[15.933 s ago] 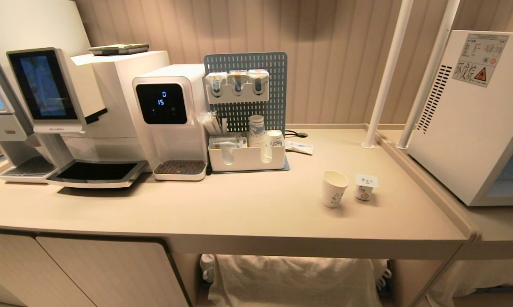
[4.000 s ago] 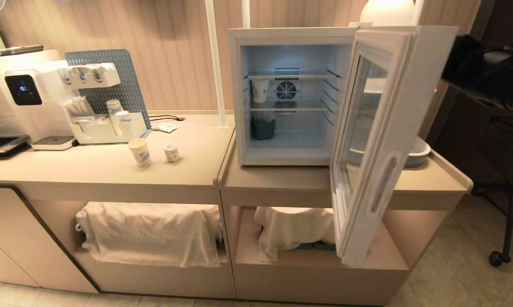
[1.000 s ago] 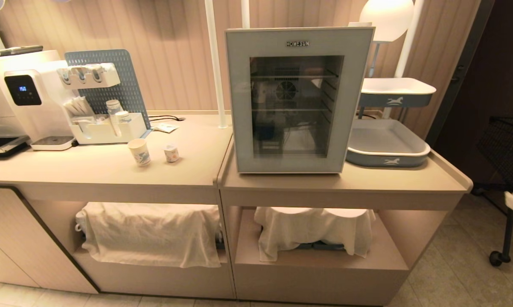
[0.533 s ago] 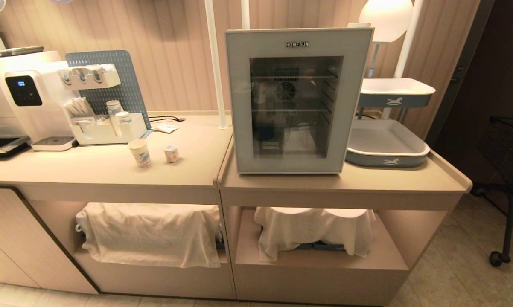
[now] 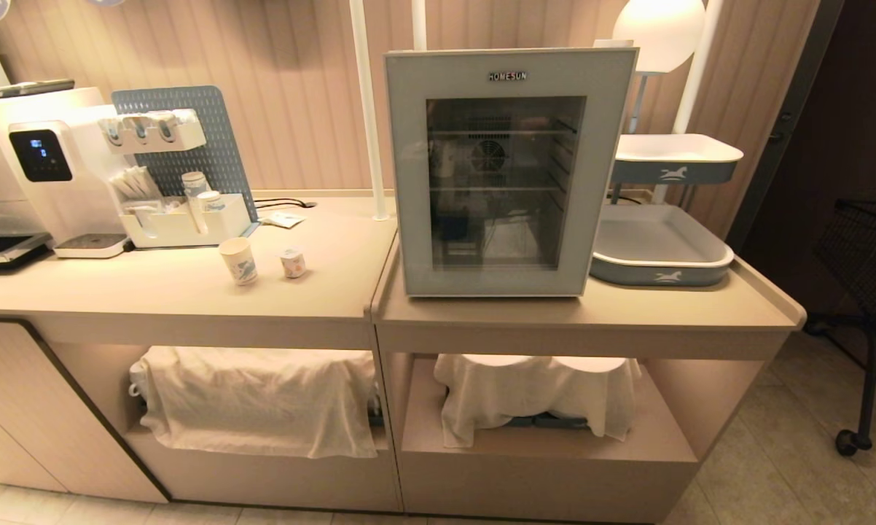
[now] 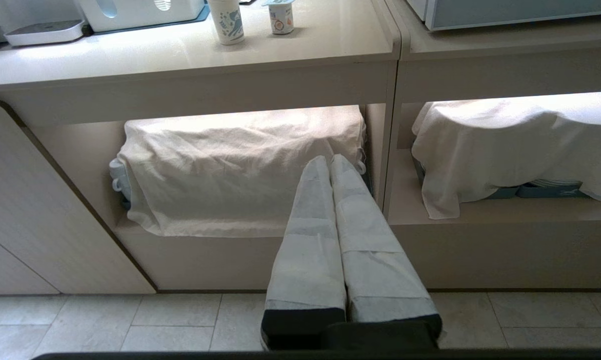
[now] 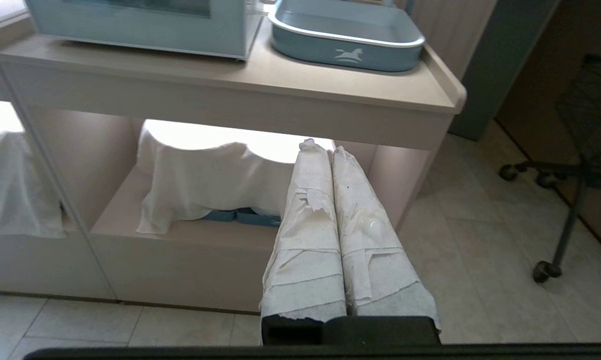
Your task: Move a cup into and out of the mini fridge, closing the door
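Left gripper and right gripper hang low in front of the cabinets, each with its cloth-wrapped fingers pressed together and grasping nothing; neither appears in the head view. White cloths drape the items on the lower shelves. On the left counter, the cup stands upright toward the front edge, just beside a small foil-lidded tub, the two apart. On the right counter, the mini fridge sits at the left end, its door fully closed. A blue-grey tray lies beside it. The water dispenser stands at the rear left.
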Robot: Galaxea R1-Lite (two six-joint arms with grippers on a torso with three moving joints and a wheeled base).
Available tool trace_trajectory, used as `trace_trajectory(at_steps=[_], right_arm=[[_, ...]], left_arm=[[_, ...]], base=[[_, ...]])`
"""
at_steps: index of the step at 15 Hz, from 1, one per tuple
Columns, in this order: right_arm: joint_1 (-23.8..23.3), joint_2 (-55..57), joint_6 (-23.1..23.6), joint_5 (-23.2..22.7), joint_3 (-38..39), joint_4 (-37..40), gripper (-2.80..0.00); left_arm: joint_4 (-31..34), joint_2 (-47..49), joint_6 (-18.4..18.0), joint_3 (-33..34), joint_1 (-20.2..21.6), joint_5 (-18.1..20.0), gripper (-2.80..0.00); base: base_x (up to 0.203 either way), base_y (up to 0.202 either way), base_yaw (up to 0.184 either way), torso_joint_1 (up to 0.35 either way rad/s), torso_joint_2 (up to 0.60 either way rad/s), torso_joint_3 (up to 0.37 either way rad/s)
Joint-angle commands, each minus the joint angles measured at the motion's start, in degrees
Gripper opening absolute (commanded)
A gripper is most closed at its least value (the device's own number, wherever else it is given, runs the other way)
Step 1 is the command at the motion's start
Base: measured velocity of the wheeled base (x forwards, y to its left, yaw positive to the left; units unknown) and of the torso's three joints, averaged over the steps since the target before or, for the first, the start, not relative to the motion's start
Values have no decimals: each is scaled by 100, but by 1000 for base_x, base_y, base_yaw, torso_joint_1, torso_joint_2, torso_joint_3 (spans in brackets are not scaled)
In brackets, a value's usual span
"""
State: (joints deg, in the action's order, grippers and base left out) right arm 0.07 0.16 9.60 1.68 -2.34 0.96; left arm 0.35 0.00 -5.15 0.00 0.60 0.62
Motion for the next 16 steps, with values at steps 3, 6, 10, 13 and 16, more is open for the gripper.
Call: trace_trajectory(at_steps=[3, 6, 10, 13, 16], right_arm=[[1, -19, 62, -36, 14, 0, -280], [1, -25, 121, -63, 23, 0, -280], [1, -25, 297, -160, 41, -8, -280], [1, -25, 288, -160, 49, -17, -280], [1, -25, 306, -168, 49, -17, -280]], left_arm=[[0, 0, -3, 0, 2, -1, -280], [0, 0, -3, 0, 2, -1, -280], [0, 0, -3, 0, 2, -1, -280], [0, 0, -3, 0, 2, -1, -280], [0, 0, -3, 0, 2, -1, -280]], base=[[0, 0, 0, 0, 0, 0], [0, 0, 0, 0, 0, 0], [0, 0, 0, 0, 0, 0], [0, 0, 0, 0, 0, 0], [0, 0, 0, 0, 0, 0]])
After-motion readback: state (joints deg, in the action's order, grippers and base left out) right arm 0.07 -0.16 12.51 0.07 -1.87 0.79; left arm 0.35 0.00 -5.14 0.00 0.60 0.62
